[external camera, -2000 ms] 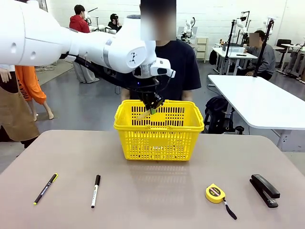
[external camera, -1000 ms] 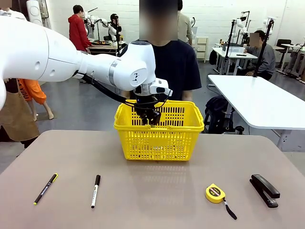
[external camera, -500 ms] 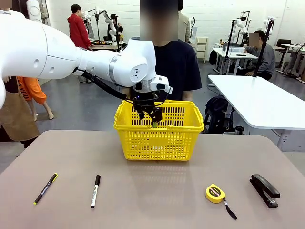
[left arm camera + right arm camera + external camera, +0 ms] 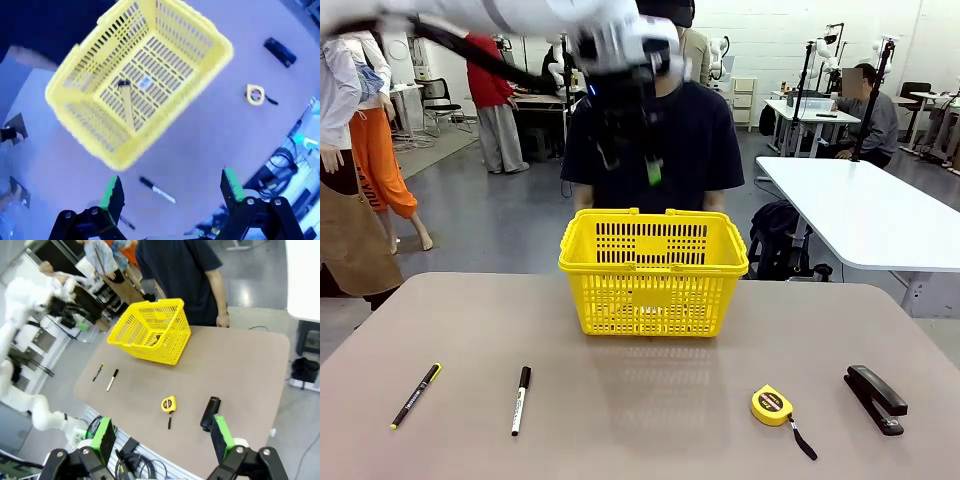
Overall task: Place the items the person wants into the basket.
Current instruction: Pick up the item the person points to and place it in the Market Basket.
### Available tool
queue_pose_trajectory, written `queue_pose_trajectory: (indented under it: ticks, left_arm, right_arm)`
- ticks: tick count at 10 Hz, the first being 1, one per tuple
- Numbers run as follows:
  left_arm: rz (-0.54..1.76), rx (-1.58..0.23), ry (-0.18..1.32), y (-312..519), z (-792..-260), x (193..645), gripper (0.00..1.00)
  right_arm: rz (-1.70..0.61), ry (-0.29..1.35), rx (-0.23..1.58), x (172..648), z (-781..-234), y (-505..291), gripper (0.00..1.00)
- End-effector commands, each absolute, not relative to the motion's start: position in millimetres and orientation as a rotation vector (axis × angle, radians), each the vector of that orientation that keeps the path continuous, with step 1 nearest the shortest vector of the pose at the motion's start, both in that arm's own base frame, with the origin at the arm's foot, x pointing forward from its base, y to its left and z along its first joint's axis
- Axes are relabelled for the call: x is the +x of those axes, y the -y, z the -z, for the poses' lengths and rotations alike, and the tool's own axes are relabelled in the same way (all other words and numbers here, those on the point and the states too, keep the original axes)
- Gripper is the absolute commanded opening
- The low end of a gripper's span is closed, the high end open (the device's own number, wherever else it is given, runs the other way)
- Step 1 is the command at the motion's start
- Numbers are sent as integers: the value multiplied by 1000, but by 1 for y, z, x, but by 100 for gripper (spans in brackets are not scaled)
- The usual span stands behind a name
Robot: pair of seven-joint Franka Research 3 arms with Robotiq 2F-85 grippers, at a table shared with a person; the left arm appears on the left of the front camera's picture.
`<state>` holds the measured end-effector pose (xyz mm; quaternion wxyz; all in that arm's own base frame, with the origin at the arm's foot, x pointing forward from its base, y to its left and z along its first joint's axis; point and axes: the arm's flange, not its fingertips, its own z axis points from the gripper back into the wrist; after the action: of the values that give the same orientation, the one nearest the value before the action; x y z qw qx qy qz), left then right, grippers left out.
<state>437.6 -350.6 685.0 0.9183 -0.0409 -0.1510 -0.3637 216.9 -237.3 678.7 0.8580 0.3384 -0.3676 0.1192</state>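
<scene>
The slotted basket [image 4: 653, 290] is bright yellow, the knife [image 4: 127, 106] yellow with a black end, the stapler [image 4: 875, 398] black.

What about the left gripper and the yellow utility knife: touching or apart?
Apart. In the left wrist view the utility knife lies on the basket floor, well beyond the open left gripper.

Knife [image 4: 126, 105] in basket [image 4: 653, 300] — marker [image 4: 521, 400] before it
</scene>
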Motion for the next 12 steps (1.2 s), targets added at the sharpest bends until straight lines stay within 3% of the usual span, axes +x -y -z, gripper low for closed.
queue_pose_trajectory:
  ticks: [1, 3, 6, 12]
  left_arm:
    - [682, -70, 290, 290, -680, 386, 100]
    - [711, -44, 286, 236, -668, 362, 100]
    - [747, -51, 268, 181, -630, 365, 100]
    - [724, -27, 237, 176, -627, 370, 100]
  right_arm:
    - [-257, 781, 725, 218, -680, 236, 100]
    - [-257, 781, 725, 218, -680, 236, 100]
    - [-257, 781, 725, 218, -680, 236, 100]
    - [-257, 781, 725, 218, -680, 236, 100]
